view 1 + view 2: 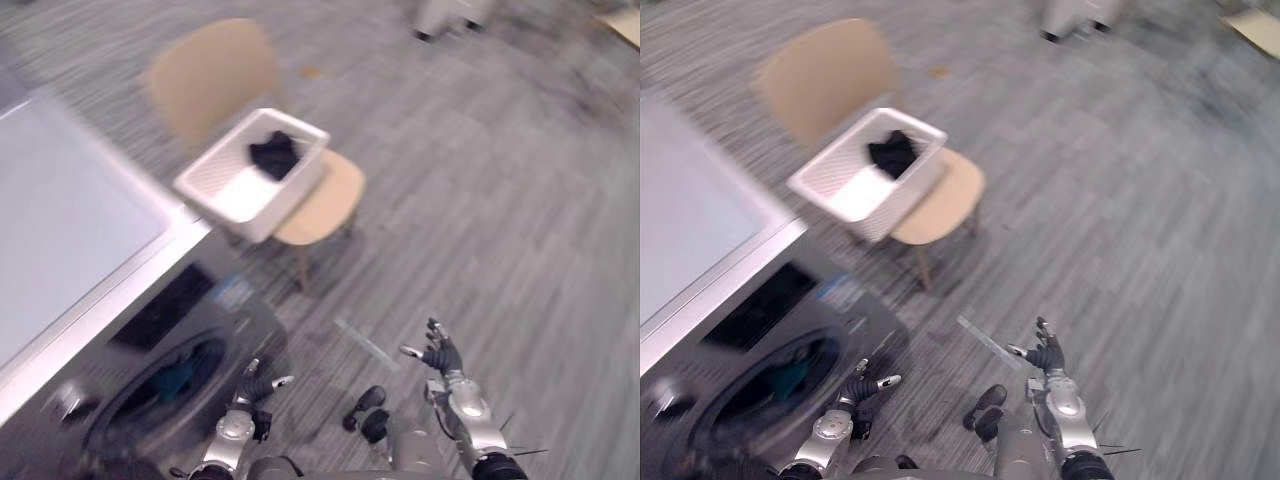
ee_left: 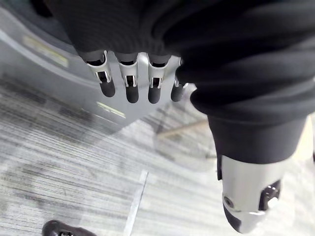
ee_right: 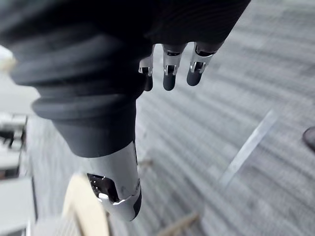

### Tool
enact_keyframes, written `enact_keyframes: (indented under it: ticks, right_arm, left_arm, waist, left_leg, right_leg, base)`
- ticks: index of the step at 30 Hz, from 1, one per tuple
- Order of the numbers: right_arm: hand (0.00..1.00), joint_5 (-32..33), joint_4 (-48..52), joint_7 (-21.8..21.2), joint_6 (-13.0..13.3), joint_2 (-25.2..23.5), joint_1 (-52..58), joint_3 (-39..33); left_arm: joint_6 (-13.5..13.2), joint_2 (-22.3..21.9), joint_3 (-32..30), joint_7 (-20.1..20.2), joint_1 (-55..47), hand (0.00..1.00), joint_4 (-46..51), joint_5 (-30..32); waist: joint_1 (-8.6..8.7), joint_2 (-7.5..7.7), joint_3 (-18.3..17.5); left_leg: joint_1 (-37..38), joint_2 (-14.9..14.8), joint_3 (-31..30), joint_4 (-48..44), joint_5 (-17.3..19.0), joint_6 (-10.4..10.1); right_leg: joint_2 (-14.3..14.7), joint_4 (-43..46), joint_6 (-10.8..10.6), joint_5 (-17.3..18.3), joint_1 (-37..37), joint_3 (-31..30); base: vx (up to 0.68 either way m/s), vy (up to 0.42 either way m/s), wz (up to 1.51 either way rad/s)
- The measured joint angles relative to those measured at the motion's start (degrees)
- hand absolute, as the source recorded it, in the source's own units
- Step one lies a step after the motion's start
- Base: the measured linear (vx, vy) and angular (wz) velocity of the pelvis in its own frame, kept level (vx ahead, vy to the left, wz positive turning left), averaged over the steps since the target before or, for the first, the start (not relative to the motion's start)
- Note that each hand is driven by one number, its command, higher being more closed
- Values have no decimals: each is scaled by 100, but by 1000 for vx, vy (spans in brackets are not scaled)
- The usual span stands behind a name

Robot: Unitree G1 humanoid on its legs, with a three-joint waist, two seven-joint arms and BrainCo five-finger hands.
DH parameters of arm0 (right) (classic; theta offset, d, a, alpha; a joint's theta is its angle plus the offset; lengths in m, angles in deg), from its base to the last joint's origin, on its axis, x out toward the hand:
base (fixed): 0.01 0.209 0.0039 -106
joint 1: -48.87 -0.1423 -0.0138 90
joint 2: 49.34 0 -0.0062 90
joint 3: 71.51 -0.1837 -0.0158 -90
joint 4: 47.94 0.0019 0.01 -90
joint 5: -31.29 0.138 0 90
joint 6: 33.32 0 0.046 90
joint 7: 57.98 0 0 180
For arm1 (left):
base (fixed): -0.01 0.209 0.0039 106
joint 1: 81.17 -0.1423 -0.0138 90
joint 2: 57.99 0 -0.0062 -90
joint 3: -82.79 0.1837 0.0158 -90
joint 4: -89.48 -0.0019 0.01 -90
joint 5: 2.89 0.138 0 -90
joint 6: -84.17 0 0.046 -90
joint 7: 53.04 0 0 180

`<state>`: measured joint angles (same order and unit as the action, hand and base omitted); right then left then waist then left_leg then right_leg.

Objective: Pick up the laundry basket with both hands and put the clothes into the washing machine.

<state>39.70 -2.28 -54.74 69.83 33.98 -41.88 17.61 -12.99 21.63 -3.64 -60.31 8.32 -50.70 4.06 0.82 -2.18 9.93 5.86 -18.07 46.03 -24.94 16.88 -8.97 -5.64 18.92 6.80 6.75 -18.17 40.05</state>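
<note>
Grey striped carpet (image 1: 500, 200), open room.

Laundry basket (image 1: 232, 190): white, resting on the seat of a tan wooden chair (image 1: 210, 75); one black garment (image 1: 275, 155) inside, at the end near the backrest.

Left hand (image 1: 255, 385): low, beside the washing machine's front, well apart from the basket; fingers (image 2: 130, 83) straight, side by side, holding nothing.

Right hand (image 1: 440, 355): low over the carpet, well apart from the basket; fingers (image 3: 170, 73) straight and loose, thumb out, holding nothing.

Washing machine (image 1: 60, 220): white top, grey front, its corner just beside the chair; something teal (image 1: 178, 375) shows at the round door (image 1: 140, 420).

Pale strip (image 1: 365, 343): flat on the carpet between the hands and the chair.
</note>
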Motion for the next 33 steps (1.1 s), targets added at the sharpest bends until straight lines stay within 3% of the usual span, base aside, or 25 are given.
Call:
enact_keyframes:
  ticks: [1, 3, 4, 5, 7, 9, 10, 12, 13, 15, 16, 17, 18, 19, 20, 23, 24, 25, 26, 27, 28, 29, 30, 31, 33]
  right_arm:
    - [0, 5, -472, 77, -82, 17, -2, -210]
    - [0, 13, -891, 222, -218, 144, -15, -322]
    - [0, 27, -979, 251, -293, 159, -16, -316]
    - [0, 52, -990, 268, -302, 145, -21, -316]
    - [0, 128, -989, 295, -310, 50, -103, -376]
    - [0, 135, -965, 298, -310, -66, -173, -378]
    - [0, 138, -914, 302, -310, -99, -185, -384]
    - [0, 175, -862, 314, -330, -156, -212, -377]
    - [0, 173, -841, 318, -330, -163, -235, -377]
    - [0, 163, -831, 324, -349, -224, -346, -374]
    - [0, 162, -832, 324, -352, -242, -344, -376]
    - [0, 160, -834, 313, -356, -256, -323, -375]
    - [0, 160, -833, 313, -359, -275, -316, -375]
    - [0, 116, -833, 307, -375, -326, -321, -363]
    - [0, 99, -832, 303, -377, -375, -314, -361]
    - [0, 46, -826, 295, -360, -397, -335, -352]
    - [0, -7, -810, 295, -357, -371, -358, -317]
    - [0, -17, -725, 292, -353, -329, -360, -243]
    - [0, -25, -653, 288, -352, -316, -324, -236]
    - [0, -68, -521, 304, -346, -301, -187, -243]
    - [0, -79, -419, 314, -347, -282, -20, -258]
    - [0, -91, -386, 332, -352, -325, 106, -262]
    - [0, -129, -435, 356, -400, -277, 75, -284]
    - [0, -136, -282, 436, -446, -279, 18, -373]
    - [0, -243, 74, 450, -437, -276, 65, -378]
  left_arm:
    - [-2, -33, -28, 91, -22, 0, 10, -29]
    - [-63, -204, -25, 116, -64, 0, 7, -55]
    - [-61, -332, -20, 125, -117, 0, -6, -136]
    - [-61, -359, -5, 129, -134, 0, -4, -178]
    - [-63, -359, 33, 135, -151, 0, 23, -231]
    - [-62, -351, 53, 138, -160, 0, 44, -230]
    - [-61, -360, 61, 162, -122, 0, 94, -229]
    - [-61, -340, 81, 187, -157, 0, 142, -228]
    - [-61, -335, 85, 186, -160, 0, 142, -227]
    - [-56, -308, 84, 185, -123, 0, 137, -225]
    - [-52, -307, 88, 178, -117, 0, 125, -226]
    - [-42, -332, 150, 164, -112, 0, 109, -226]
    - [-45, -322, 178, 162, -93, 0, 114, -226]
    - [-47, -258, 252, 102, -77, 0, 151, -227]
    - [-46, -217, 266, 80, -102, 0, 183, -229]
    - [-31, -143, 231, 40, -59, 0, 298, -231]
    - [-29, -116, 222, 10, 10, 0, 296, -234]
    - [-27, -128, 198, -35, 104, 0, 288, -231]
    - [-26, -144, 188, -40, 135, 0, 285, -231]
    - [-26, -175, 188, -38, 195, 0, 284, -229]
    - [-29, -222, 177, -41, 238, 0, 289, -228]
    - [-34, -202, 177, -38, 248, 0, 296, -226]
    - [-11, -389, 103, -67, 335, 0, 225, -233]
    - [-47, -504, 70, -44, 335, 0, 295, -228]
    - [-59, -607, 67, -55, 303, 0, 294, -227]
  waist:
    - [28, -70, 41]
    - [30, -156, 148]
    - [19, -139, 175]
    - [5, -123, 192]
    - [-29, -104, 295]
    - [-97, -94, 347]
    - [-173, -137, 374]
    - [-286, -94, 362]
    - [-317, -79, 353]
    - [-318, -49, 369]
    - [-305, -5, 386]
    - [-291, 13, 384]
    - [-288, 39, 373]
    - [-227, 148, 377]
    - [-165, 200, 355]
    - [-172, 142, 381]
    - [-167, 54, 422]
    - [-163, 4, 449]
    - [-161, 3, 452]
    - [-137, 56, 430]
    - [-138, 120, 414]
    - [-123, 276, 397]
    - [-187, 51, 446]
    - [-142, -68, 437]
    - [-173, -91, 400]
  left_leg:
    - [-213, -508, -318, -1320, -36, 230]
    - [-657, -759, -1106, -2717, 156, 500]
    - [-1174, -407, -1997, -3006, 184, 455]
    - [-1337, -241, -2280, -2961, 196, 430]
    - [-1866, 203, -2812, -2309, 193, 436]
    - [-2197, 532, -2972, -1061, 133, 405]
    - [-2269, 740, -3118, -260, 0, 281]
    - [-2176, 1107, -3508, 536, -851, 423]
    - [-2187, 1178, -3575, 544, -904, 498]
    - [-2132, 1279, -3653, 261, -647, 898]
    - [-2003, 1325, -3637, 278, -575, 995]
    - [-1621, 1378, -3611, 405, -432, 1072]
    - [-1469, 1432, -3609, 494, -416, 1101]
    - [-1043, 1588, -3667, 709, -369, 1192]
    - [-809, 1650, -3779, 810, -323, 1265]
    - [-389, 1536, -4190, 1054, -303, 1289]
    - [-275, 1411, -4446, 1117, -302, 1288]
    - [-268, 1307, -4759, 1108, -302, 1282]
    - [-278, 1281, -4895, 1103, -303, 1274]
    - [-337, 1309, -5212, 1028, -266, 1101]
    - [-361, 1370, -5586, 883, -57, 728]
    - [-365, 1481, -5845, 792, 119, 518]
    - [-363, 1370, -6214, 668, 353, 387]
    - [-578, 1283, -6465, 576, 156, 129]
    - [-635, 1200, -6668, 515, -61, -64]
  right_leg:
    - [252, -20, -104, 137, 158, -300]
    - [540, -187, -108, 168, 506, -631]
    - [587, -316, -111, 176, 733, -794]
    - [586, -380, -117, 173, 816, -849]
    - [626, -760, -237, 97, 1155, -1004]
    - [663, -1172, -377, 6, 1408, -1048]
    - [670, -1345, -450, -40, 1533, -1086]
    - [666, -1653, -605, -171, 1732, -1248]
    - [662, -1655, -610, -169, 1743, -1327]
    - [495, -1092, -912, 168, 1690, -1443]
    - [376, -739, -959, 257, 1644, -1483]
    - [-9, 601, -1049, 379, 1290, -1553]
    - [-203, 1220, -1030, 359, 1104, -1570]
    - [-698, 2583, -814, 59, 722, -1559]
    - [-834, 3037, -809, 96, 594, -1542]
    - [-715, 2741, -843, 693, 397, -1498]
    - [-432, 1943, -869, 744, 294, -1597]
    - [-82, 1038, -947, 686, 147, -2033]
    - [69, 514, -981, 512, 59, -2338]
    - [262, -535, -1087, -67, 19, -3084]
    - [264, -1361, -1238, -825, 144, -3838]
    - [61, -1493, -1298, -1350, 252, -4211]
    - [140, -1138, -1359, -1330, 296, -4006]
    - [90, -734, -1135, -1030, 200, -3815]
    - [-62, -488, -1043, -499, 427, -3160]
  base:
    - [318, -124, -162]
    - [232, -64, -121]
    - [181, -18, -104]
    - [222, 6, -88]
    - [181, 18, -65]
    - [201, 32, -53]
    - [233, 69, -41]
    - [301, 102, -43]
    - [348, 136, -38]
    - [353, 182, -22]
    - [457, 253, -8]
    - [399, 223, 4]
    - [495, 256, 26]
    - [428, 180, 45]
    - [441, 139, 52]
    - [416, 15, 56]
    - [403, -69, 78]
    - [472, -135, 87]
    - [390, -189, 117]
    - [492, -282, 154]
    - [437, -285, 187]
    - [436, -355, 188]
    - [387, -306, 191]
    - [365, -279, 182]
    - [293, -265, 184]
